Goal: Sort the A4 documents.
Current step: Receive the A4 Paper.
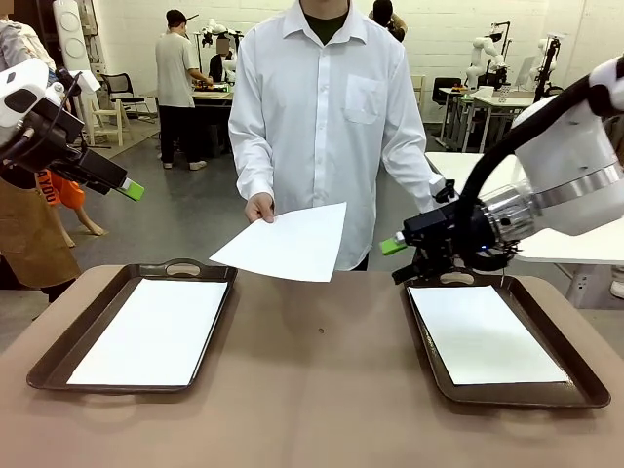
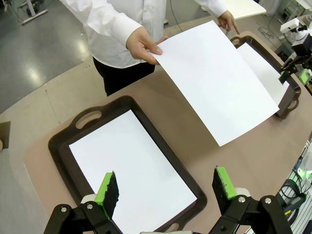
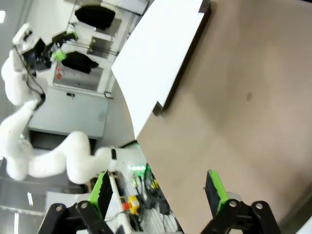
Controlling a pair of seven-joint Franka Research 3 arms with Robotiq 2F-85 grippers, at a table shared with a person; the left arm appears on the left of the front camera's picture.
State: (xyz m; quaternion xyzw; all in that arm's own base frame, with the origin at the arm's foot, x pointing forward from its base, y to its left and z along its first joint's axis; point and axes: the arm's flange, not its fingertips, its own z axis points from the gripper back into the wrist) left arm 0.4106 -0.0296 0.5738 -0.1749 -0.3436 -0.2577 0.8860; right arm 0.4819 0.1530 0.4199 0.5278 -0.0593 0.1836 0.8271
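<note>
A: Table (image 1: pixel 322 390) first, as the landmark: brown, running out of the front view at the bottom and both sides.

B: On it?

A: Two dark brown trays. The left tray (image 1: pixel 58 346) holds a white sheet (image 1: pixel 156 330) flat inside its rim; the right tray (image 1: pixel 575 380) holds another sheet (image 1: pixel 483 334), its far end just clear of the right arm.

B: And the third paper?

A: The held sheet (image 1: pixel 288 242) hangs above the table's far edge, between the trays, pinched at one corner by the person's hand (image 1: pixel 258 207). The person's other hand is mostly covered by the right arm in the front view.

B: Grippers?

A: The left gripper (image 2: pixel 165 187) hovers above the near end of the left tray, jaws spread wide, nothing between the green pads (image 2: pixel 108 187). The right gripper (image 3: pixel 158 187) is also spread wide and empty, above the table beyond the right tray's far end; its wrist picture is rolled and blurry, so I cannot tell which tray shows there.
</note>
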